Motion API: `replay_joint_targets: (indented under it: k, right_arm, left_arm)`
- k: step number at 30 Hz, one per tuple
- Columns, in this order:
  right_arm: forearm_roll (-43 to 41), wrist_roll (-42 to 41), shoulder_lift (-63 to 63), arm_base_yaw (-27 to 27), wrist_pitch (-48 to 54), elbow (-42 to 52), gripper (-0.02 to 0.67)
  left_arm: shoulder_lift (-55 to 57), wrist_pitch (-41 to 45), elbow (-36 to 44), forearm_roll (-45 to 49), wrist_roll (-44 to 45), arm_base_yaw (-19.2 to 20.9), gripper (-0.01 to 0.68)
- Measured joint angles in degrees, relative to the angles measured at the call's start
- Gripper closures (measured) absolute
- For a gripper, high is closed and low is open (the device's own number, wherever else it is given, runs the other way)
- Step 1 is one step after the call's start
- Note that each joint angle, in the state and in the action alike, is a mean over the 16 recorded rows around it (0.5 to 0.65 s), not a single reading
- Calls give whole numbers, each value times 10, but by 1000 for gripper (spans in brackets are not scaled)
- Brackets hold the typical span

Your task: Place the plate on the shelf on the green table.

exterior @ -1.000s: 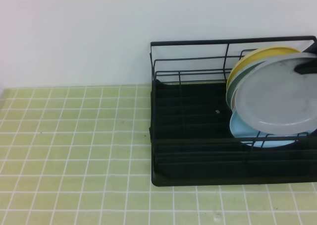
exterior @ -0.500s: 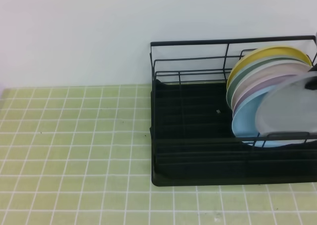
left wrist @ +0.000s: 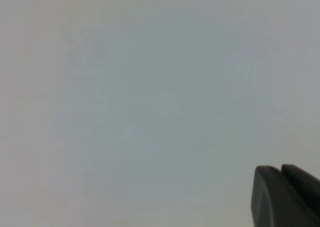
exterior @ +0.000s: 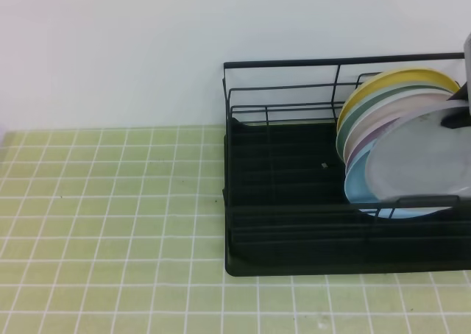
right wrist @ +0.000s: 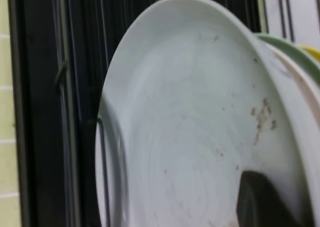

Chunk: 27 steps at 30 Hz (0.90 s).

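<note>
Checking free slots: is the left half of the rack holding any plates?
No: in the high view the dish rack has all its plates bunched at the right end, the grey plate frontmost.

No text, labels, brands, numbers or signs showing readable in any view, nothing printed appearing on plates, rack, tiles or wall

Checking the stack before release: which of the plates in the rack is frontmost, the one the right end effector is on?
The pale grey plate, standing in front of the light blue plate. It alone has the right end effector at its upper rim.
</note>
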Motion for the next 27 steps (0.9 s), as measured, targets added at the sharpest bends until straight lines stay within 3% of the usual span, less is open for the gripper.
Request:
replay_joint_targets:
  k: [27]
  right_arm:
    - [67,-38,17,0,-8,-3,541]
  left_arm:
    - [0,-1,0,1,4,0,674]
